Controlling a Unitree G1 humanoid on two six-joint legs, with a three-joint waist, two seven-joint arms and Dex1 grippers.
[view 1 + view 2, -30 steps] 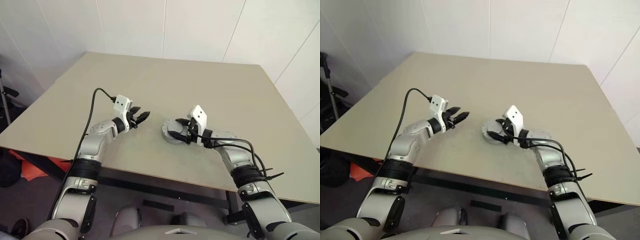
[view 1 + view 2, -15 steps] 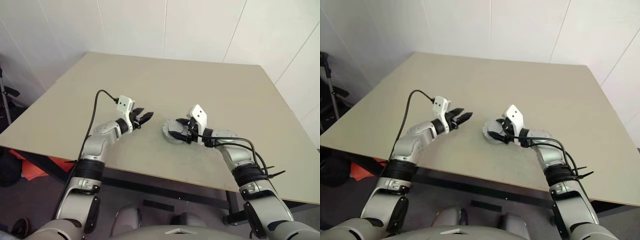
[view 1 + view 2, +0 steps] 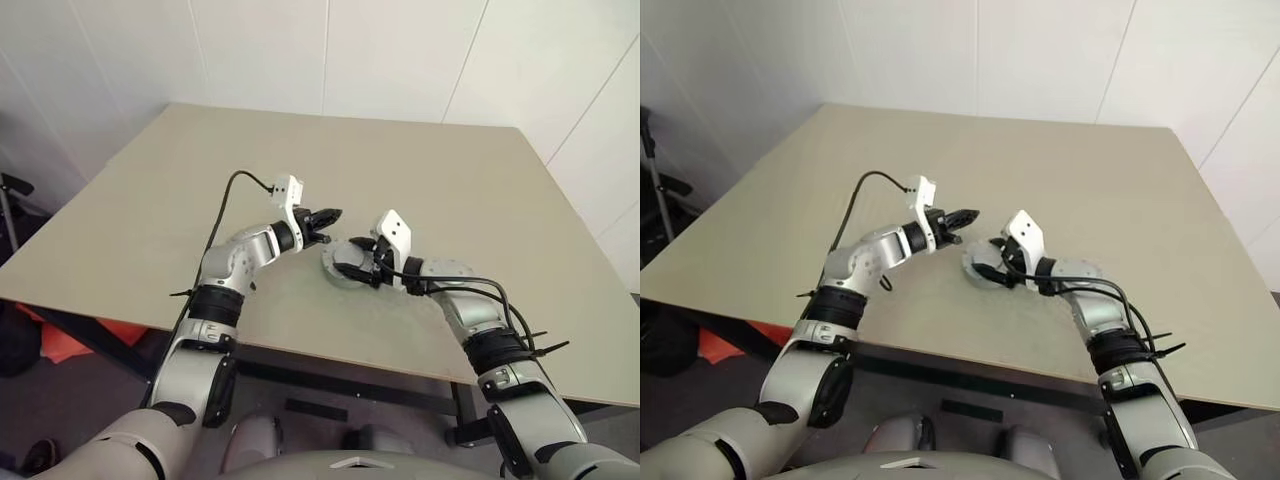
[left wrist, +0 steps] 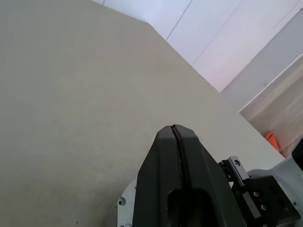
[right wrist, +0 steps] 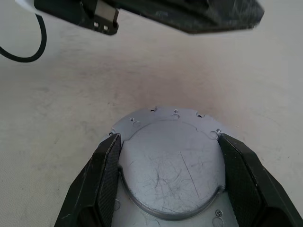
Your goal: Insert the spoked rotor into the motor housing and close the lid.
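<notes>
**Left end effector shut and swung in over the housing; right one braces it**

Left end effector (image 3: 330, 214) has closed since a second ago: fingers stood apart then, now pressed together with nothing between them, as the left wrist view shows a thin seam only. The arm has also swung in toward the middle; it was well off to the left, now its tip hangs just beside and slightly above the motor housing (image 3: 345, 266). Right end effector (image 5: 173, 175) hasn't moved: fingers spread wide, one on each side of the housing, bracing it on the surface (image 3: 420, 190).

In the right wrist view the top of the housing is a flat scratched grey disc, the lid (image 5: 173, 168), looking seated, no copper windings in sight. Spoked rotor is presumably under it; can't confirm. Judgement: assembly close to done, and the closed left tip looks set to press or nudge the lid home. Whether it touches the lid yet, can't tell.

Surface is a plain beige board, bare apart from the housing. White panelled walls behind. Something orange (image 3: 70, 335) on the floor below the near-left edge.
</notes>
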